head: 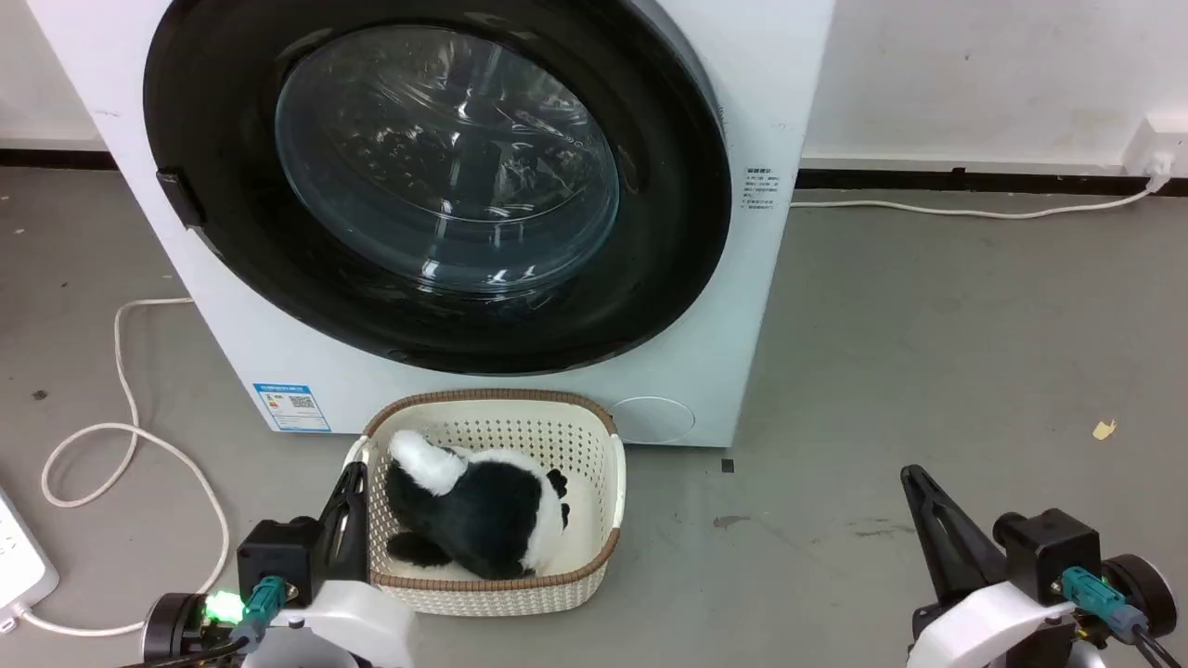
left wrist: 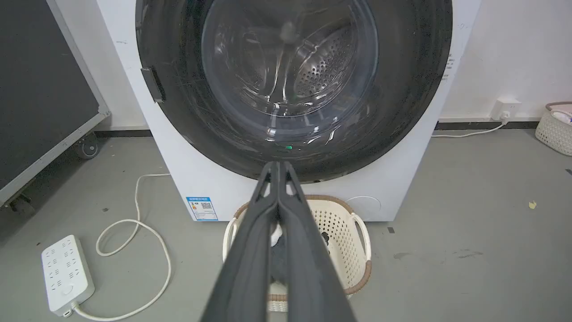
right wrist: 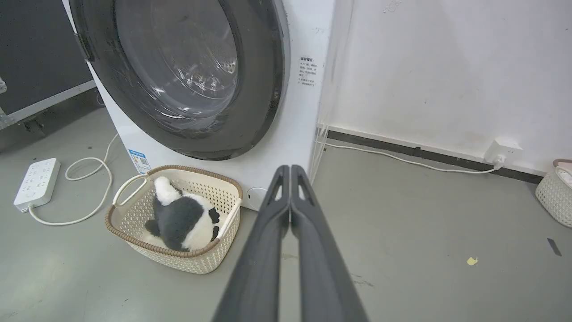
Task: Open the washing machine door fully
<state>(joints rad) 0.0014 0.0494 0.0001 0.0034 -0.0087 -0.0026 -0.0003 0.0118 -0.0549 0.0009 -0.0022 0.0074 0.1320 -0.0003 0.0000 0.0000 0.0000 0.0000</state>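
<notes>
Left hand [head: 355, 471] low in front, fingers pressed together, empty, tip just beside the basket [head: 608, 482]. Right hand [head: 911, 473] low over bare floor, also pressed together, empty. Basket holds a black-and-white plush toy [head: 483, 510]. Behind it, the washing machine [head: 742, 325]; the washing machine door [head: 668, 232] sits closed against its front.

On floor [head: 928, 353], basket [head: 557, 594] sits directly before washing machine [head: 742, 325], below washing machine door [head: 436, 176]. Inside it lies plush toy [head: 483, 520]. Left of both, power strip [left wrist: 67, 273] lies on floor.
</notes>
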